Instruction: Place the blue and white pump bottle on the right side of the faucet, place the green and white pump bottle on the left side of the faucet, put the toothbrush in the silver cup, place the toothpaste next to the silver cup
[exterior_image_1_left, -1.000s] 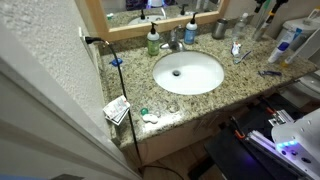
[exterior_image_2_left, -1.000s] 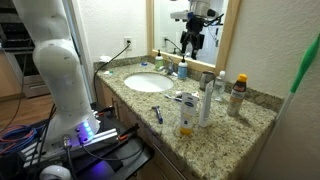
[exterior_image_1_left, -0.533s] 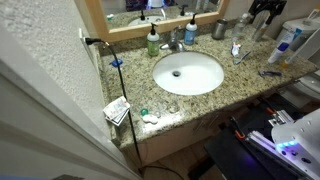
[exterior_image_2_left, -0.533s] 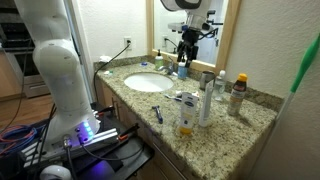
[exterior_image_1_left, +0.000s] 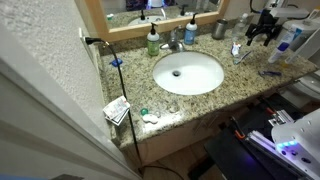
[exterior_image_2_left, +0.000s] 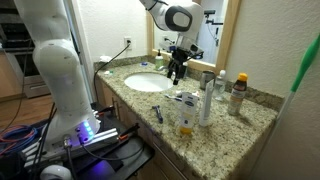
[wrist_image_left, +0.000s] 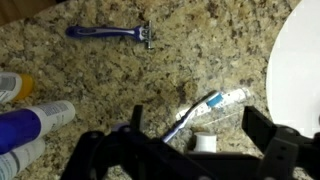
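My gripper (exterior_image_1_left: 262, 30) hangs open over the counter to the right of the sink, and it shows in both exterior views (exterior_image_2_left: 176, 70). In the wrist view the gripper (wrist_image_left: 200, 130) straddles the pale toothbrush (wrist_image_left: 200, 110), which lies flat on the granite with a blue patch near its head. A white cap, likely the toothpaste (wrist_image_left: 205, 143), sits just beside it. The toothpaste (exterior_image_1_left: 236, 47) lies beside the toothbrush. The green pump bottle (exterior_image_1_left: 152, 40) is left of the faucet (exterior_image_1_left: 174, 42) and the blue pump bottle (exterior_image_1_left: 190, 30) is right of it.
A blue razor (wrist_image_left: 110, 33) lies on the granite beyond the toothbrush. Tall white-and-blue bottles (wrist_image_left: 30, 125) crowd one side, and the white sink basin (wrist_image_left: 300, 60) is on the other. A cable and small items lie near the counter's front edge (exterior_image_1_left: 130, 112).
The arm has come down from in front of the mirror to just above the counter beside the sink. Its jaws stayed open. Nothing on the counter has moved.
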